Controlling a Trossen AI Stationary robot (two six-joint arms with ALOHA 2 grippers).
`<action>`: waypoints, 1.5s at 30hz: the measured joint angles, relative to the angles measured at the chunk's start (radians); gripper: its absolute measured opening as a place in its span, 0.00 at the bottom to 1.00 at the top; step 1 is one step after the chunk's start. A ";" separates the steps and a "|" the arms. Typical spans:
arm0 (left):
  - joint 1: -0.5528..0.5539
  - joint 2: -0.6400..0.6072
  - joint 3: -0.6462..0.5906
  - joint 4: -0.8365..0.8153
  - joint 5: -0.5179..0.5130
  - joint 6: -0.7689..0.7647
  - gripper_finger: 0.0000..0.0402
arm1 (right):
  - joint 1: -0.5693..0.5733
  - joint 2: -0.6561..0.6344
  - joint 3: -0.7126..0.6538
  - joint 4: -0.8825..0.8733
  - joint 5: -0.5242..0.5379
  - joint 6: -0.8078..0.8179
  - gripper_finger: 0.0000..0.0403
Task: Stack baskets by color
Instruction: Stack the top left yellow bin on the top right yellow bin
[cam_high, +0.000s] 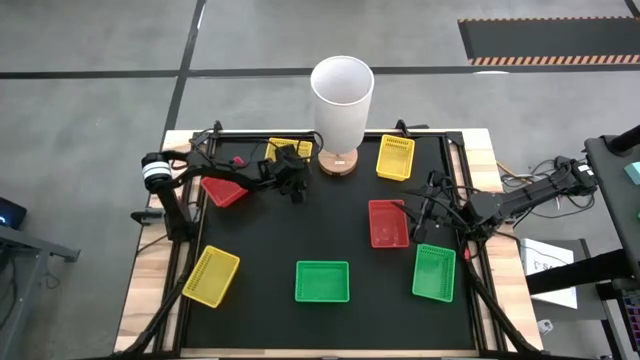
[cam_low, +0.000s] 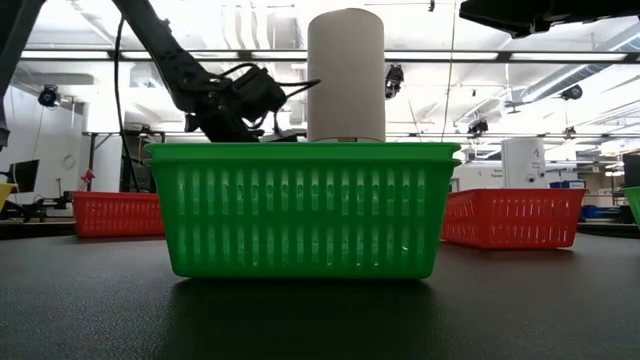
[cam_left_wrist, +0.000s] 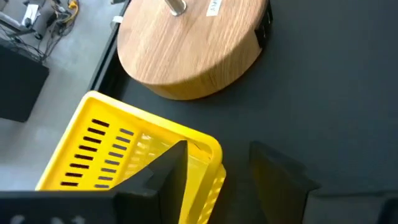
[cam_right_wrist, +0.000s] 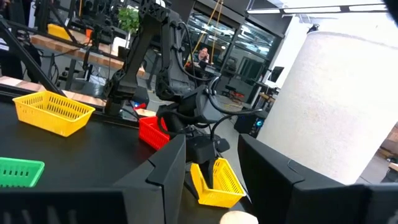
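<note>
Seven baskets show on the black mat. A yellow basket (cam_high: 277, 147) lies at the far left beside the wooden base of the white cylinder (cam_high: 341, 95). My left gripper (cam_high: 300, 165) is low over it and open, one finger (cam_left_wrist: 166, 180) inside the end wall near the basket's corner (cam_left_wrist: 208, 146), the other (cam_left_wrist: 280, 177) outside over the mat. More yellow baskets lie at the far right (cam_high: 395, 157) and near left (cam_high: 211, 275). Red baskets (cam_high: 222, 190) (cam_high: 387, 222) and green baskets (cam_high: 322, 281) (cam_high: 434, 271) rest flat. My right gripper (cam_right_wrist: 210, 142) hangs open and empty by the right red basket. My left gripper straddles the yellow basket's end wall (cam_left_wrist: 214, 183) near its corner, slanting down from the table's left. Whether either finger touches the wall I cannot tell. The basket rests on the mat.
The tall white cylinder on its round wooden base (cam_left_wrist: 189, 46) stands just beyond the yellow basket's corner. In the low view the near green basket (cam_low: 300, 210) fills the middle, with red baskets (cam_low: 118, 213) (cam_low: 512, 217) behind. Bare mat lies in the table's middle.
</note>
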 joint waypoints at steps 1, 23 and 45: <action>0.000 -0.001 0.000 -0.005 0.000 -0.008 0.37 | 0.000 0.000 0.000 0.000 0.000 0.000 0.35; -0.238 -0.206 -0.002 -0.277 -0.171 -0.031 0.00 | 0.000 0.051 0.023 -0.020 -0.048 0.123 0.45; -0.682 -0.386 -0.003 -0.319 0.079 -0.060 0.00 | -0.004 0.729 0.664 -0.615 -0.277 0.280 0.49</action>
